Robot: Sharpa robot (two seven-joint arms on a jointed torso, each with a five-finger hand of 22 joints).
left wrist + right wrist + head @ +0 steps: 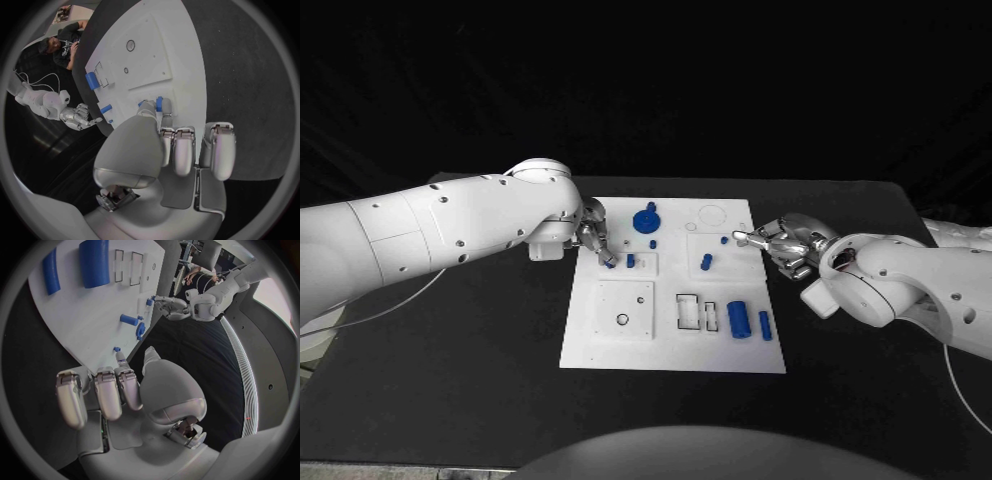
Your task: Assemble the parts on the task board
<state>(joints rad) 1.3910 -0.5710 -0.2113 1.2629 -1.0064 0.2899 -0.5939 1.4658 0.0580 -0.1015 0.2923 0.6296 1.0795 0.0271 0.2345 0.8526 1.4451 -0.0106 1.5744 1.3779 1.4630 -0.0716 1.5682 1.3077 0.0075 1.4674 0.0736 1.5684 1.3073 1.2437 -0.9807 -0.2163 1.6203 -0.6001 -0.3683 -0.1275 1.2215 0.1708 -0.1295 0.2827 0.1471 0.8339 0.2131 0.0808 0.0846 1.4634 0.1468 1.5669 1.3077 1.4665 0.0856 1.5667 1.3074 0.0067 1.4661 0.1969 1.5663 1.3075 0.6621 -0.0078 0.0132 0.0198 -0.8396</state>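
Not far along, by the look of it. Left hand [596,240] pinching a small peg [630,260] on the board [596,345]. Right hand [783,245] empty above the board's edge. Two rods [750,322] lying loose near the slots.

The head view looks steeply down from above the black table [473,400], taking in the whole flat white rectangular task board [610,350] from some way off, with both arms entering from the sides. The left wrist view sits close behind the silver many-fingered left hand [178,150], facing along it across the board [181,75]. The right wrist view sits likewise behind the silver right hand [119,390], facing the opposite way. Both wrist views share the board [75,320] and show the opposite hand [80,116] [172,306].
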